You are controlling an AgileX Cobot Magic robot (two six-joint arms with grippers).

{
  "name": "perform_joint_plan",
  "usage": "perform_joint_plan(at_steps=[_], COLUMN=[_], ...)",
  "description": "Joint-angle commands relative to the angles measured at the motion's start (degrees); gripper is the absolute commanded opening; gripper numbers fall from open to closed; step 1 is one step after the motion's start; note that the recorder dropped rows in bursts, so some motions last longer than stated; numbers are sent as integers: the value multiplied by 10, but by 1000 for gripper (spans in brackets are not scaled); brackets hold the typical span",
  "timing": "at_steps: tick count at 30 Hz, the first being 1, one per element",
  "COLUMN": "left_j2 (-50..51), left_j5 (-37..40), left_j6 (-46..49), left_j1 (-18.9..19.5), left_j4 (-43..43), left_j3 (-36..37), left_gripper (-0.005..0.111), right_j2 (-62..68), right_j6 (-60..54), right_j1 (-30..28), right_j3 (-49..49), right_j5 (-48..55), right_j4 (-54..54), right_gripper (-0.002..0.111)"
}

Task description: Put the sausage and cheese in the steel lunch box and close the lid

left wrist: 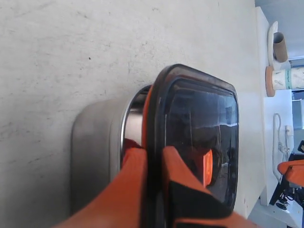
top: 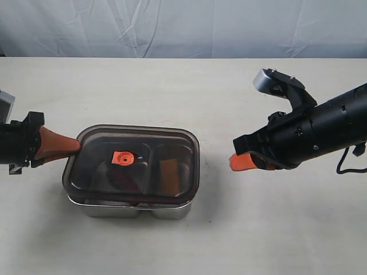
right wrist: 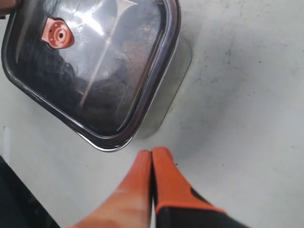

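Checking in from the remote desk. The exterior cam shows the lid (top: pixel 172 143) lying over the steel lunch box (top: pixel 137 209), mid-table (top: pixel 183 86), orange valve tab (top: pixel 122 157) on top. Through the smoky plastic I can make out the cheese (top: pixel 169 176) in the right compartment and a dark reddish shape, the sausage (top: pixel 125 182), in the left one.

The left gripper (top: pixel 71 146) looks like it's just touching the lid's left edge from out there. The left wrist cam clears that up: the jaws are pinched on the lid's rim, one finger (left wrist: pixel 135 175) under it beside the steel wall, the other on top.

The right gripper (top: pixel 238 162) hangs off to the box's right, apart from it. Its wrist cam shows the jaws pressed together with nothing between them.
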Motion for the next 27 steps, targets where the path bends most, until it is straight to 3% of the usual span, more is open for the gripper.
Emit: perform_joint_plan(at_steps=[1,27], left_j2=[3,3], left_j5=[17,9], left_j6=[4,-18], left_j1=[-5,-5], left_j4=[8,136], left_j3=[-1,-1], left_gripper=[0,0], right_j2=[-1,-1], right_j6=[-5,-7], right_j1=[-3,-3], right_j3=[1,1], right_j5=[0,1], right_j4=[3,34], right_gripper=[-1,-1])
